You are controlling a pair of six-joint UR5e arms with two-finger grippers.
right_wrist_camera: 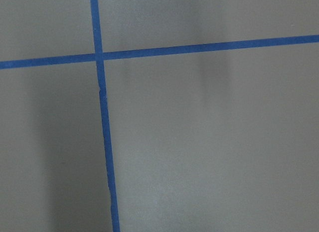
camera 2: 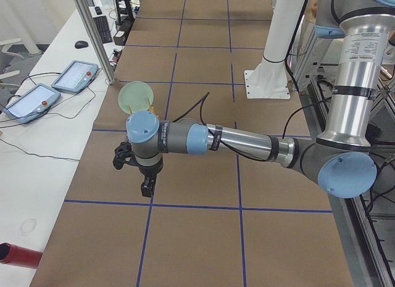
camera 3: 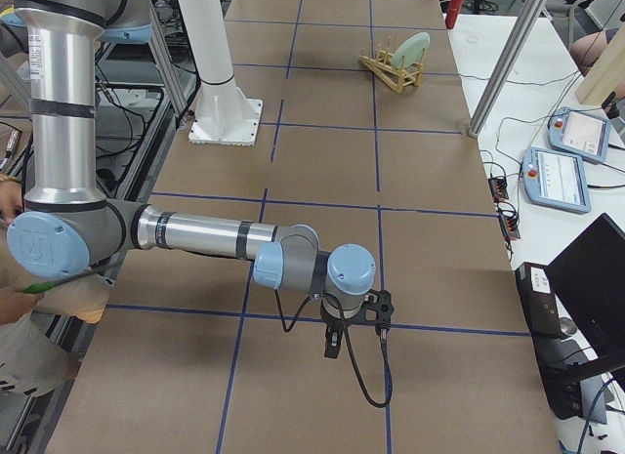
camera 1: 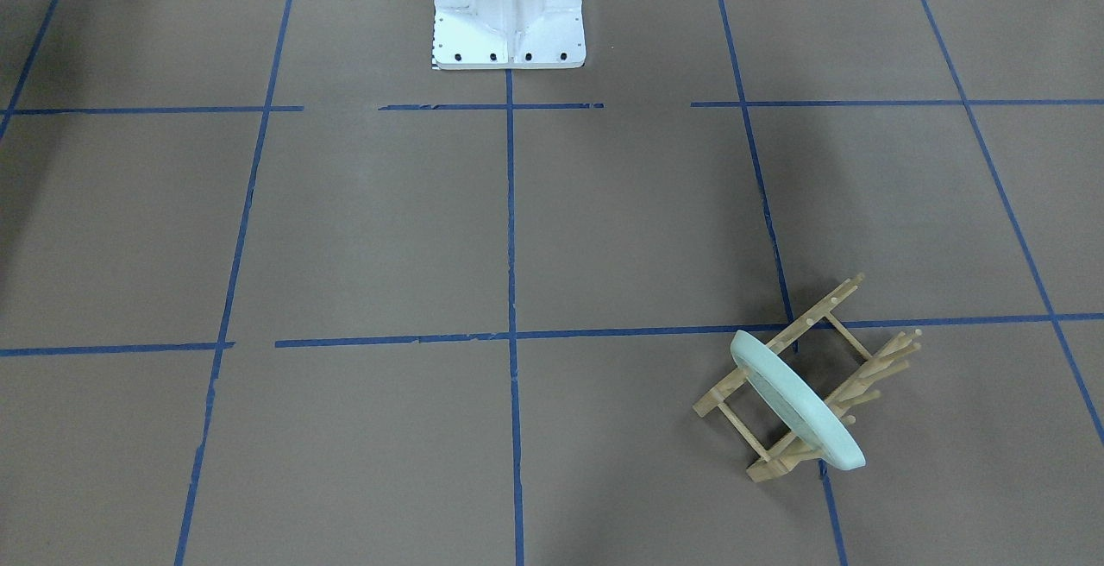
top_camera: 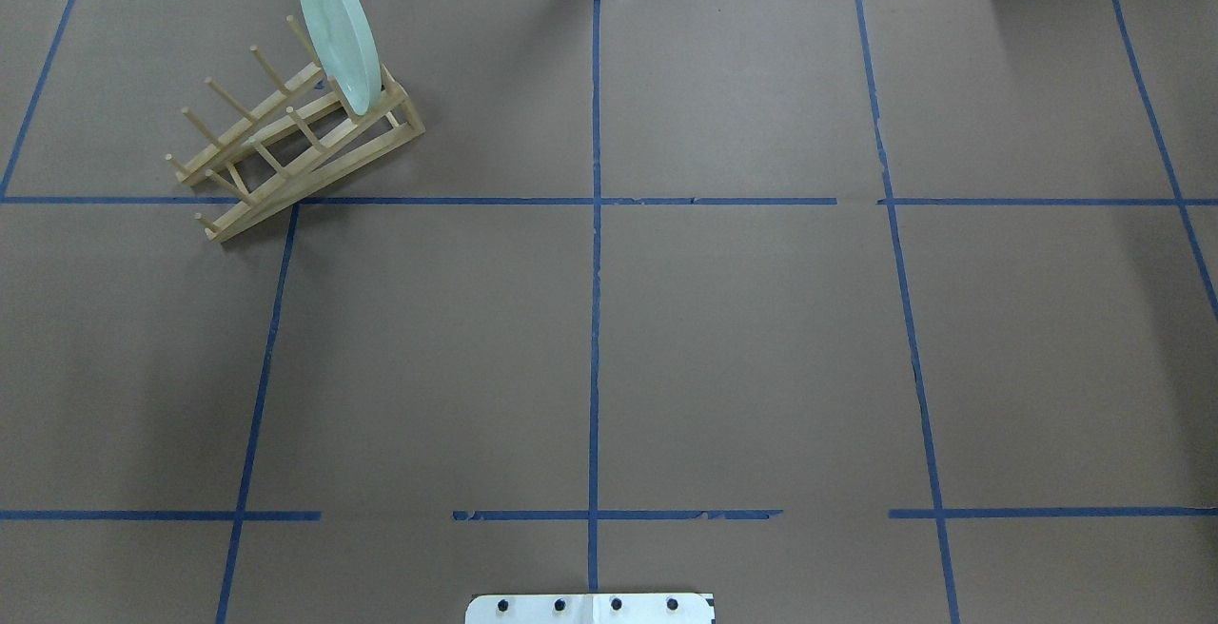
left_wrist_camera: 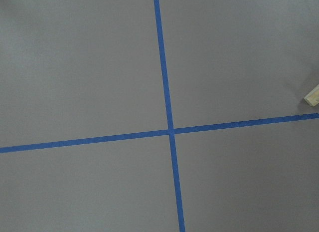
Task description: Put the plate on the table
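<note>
Mint-green and glossy, the plate [top_camera: 335, 34] stood on its edge in the end slot of a light wooden rack [top_camera: 285, 144], at the far left of the table [top_camera: 742, 339] from the robot's side and close to the table's far edge. So the job hadn't really started, and nothing was touching the plate.

The left gripper [camera 2: 146, 189] hung over bare paper, nearer the robot than the rack. Its wrist camera only caught a tip of the rack's wood at the frame's edge. The right gripper [camera 3: 332, 349] was way off at the other end of the table. Both showed up only in the side views, so I honestly couldn't tell whether the fingers were spread or pressed together.

My guesses at what could go wrong:
- The rim is smooth, so a two-finger pinch could slip and drop the plate on its edge.
- A lift that isn't straight out of the slot could snag the pegs [top_camera: 255, 63], and that light rack would probably get dragged or tipped.
- It's so close to the far edge that a fumble could send it rolling off.

As for orientation, in the overhead view the plate looked like a narrow ellipse. Its long axis ran from far-left to near-right, crossing the rack's rails. It was tilted rather than dead upright, with one broad face turned roughly toward the table's left end. I couldn't tell whether that was the eating side.
</note>
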